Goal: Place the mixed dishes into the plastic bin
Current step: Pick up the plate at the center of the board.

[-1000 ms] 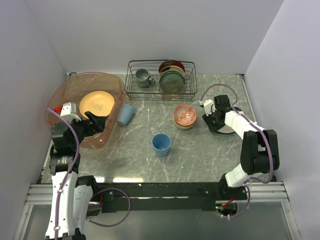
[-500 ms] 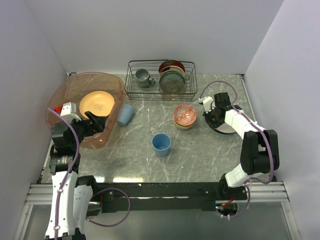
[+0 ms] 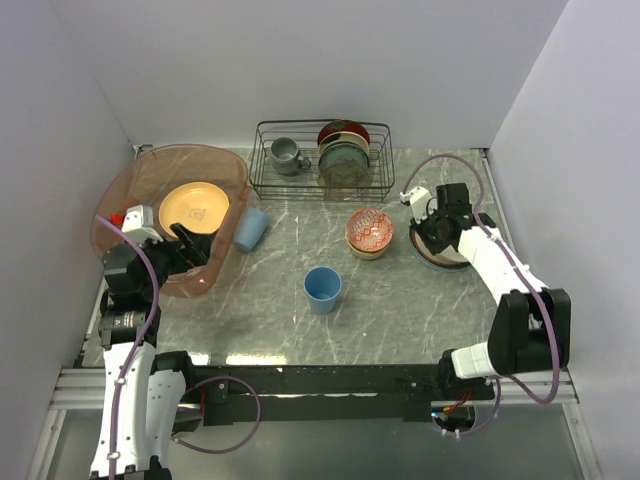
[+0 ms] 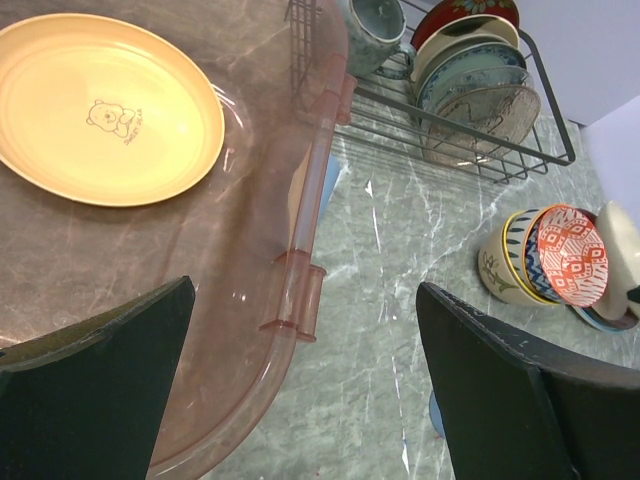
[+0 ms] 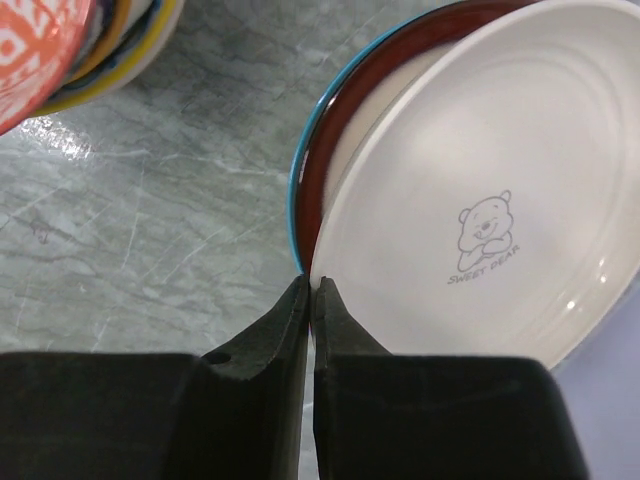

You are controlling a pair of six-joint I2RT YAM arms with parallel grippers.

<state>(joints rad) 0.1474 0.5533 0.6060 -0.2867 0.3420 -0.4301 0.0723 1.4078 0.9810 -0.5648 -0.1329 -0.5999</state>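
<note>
Pinching the white plate [image 5: 470, 230], your right end effector [image 5: 310, 285] is clenched on its rim, dark red plate [image 5: 312, 190] beneath. Your left end effector [image 4: 305, 290] gapes above the bin [image 4: 315, 150], yellow plate [image 4: 105, 105] inside, ahead-left.

We note the orange-yellow plate [image 4: 105, 108] lying flat inside the plastic bin [image 4: 310, 200] at ten o'clock; the black wire rack [image 4: 480, 160] stands at twelve o'clock.

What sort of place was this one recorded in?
Likely a lab test cell staged as a kitchen counter: bare white walls around a marble-look table, a wire dish rack, a plastic bin.
</note>
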